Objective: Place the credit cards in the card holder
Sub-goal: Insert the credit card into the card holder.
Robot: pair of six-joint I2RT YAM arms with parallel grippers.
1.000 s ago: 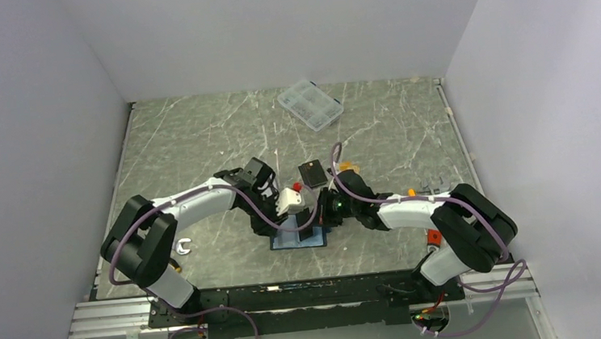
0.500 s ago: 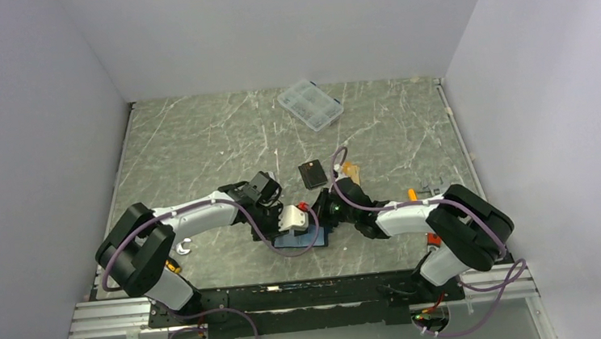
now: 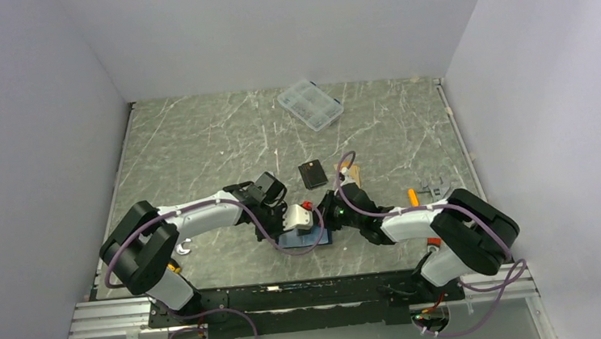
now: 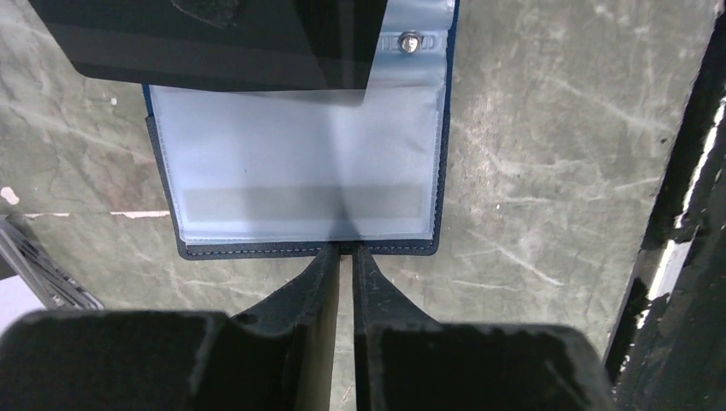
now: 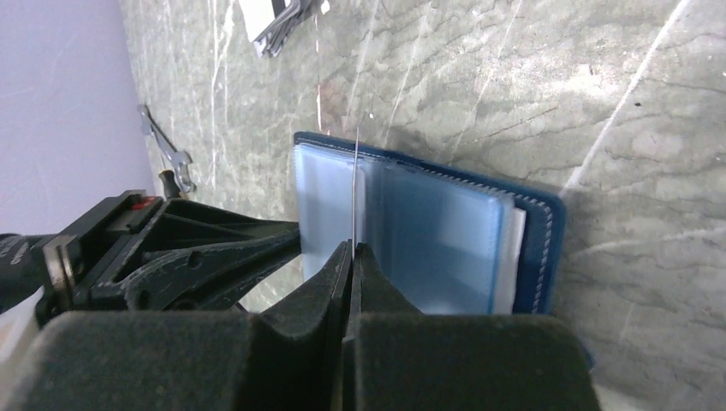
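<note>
Top external: left end effector (image 3: 298,230) narrowed, now pinching card holder (image 3: 323,238) edge

Plain pale walls (image 3: 270,26) enclose a grey-green marbled table (image 3: 197,137) under even light.

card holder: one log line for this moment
left gripper: pinching near edge of open navy-blue folding card holder | right gripper: shut on thin black card, edge-on over its clear sleeves
</note>
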